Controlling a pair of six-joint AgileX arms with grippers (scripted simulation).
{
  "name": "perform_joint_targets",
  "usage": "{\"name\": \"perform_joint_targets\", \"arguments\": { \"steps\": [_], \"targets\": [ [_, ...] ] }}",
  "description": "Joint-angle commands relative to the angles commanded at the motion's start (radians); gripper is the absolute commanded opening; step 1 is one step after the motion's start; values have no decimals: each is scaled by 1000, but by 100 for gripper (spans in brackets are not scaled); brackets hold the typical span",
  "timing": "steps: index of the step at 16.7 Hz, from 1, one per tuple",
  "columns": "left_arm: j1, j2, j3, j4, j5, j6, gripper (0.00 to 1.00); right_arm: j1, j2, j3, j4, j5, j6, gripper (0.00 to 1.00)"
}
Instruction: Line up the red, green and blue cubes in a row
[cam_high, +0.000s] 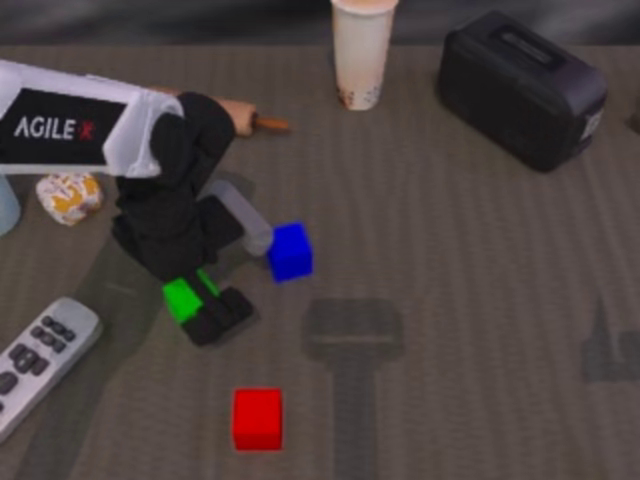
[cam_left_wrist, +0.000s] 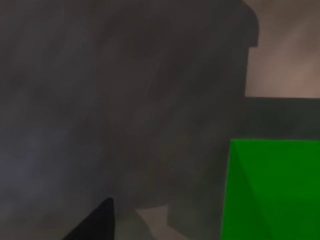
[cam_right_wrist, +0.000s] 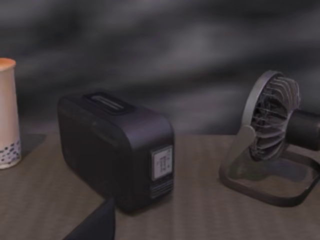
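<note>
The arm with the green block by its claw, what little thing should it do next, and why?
Probably close the left gripper on the green cube and lift it a little. The top view shows the gripper down at the cube, and the left wrist view shows the cube close up. The blue cube and red cube lie apart, so there is no row yet.

I see a bright green cube (cam_high: 181, 297), a deep blue cube (cam_high: 291, 251) and a red cube (cam_high: 257, 418) on the grey-brown ribbed tabletop (cam_high: 450, 280). My left arm (cam_high: 80, 128) is white with black segments. The cup (cam_high: 362, 52) is cream, dark-speckled near its base.
</note>
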Motion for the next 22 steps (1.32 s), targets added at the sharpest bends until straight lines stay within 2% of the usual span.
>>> {"name": "perform_joint_targets", "arguments": {
  "steps": [11,22],
  "targets": [
    [0,0,0,0,0,0,2,0,0,0,0,0,0,100],
    [1,-21,15,-25,5,-3,0,0,0,0,0,0,0,100]
  ]
}}
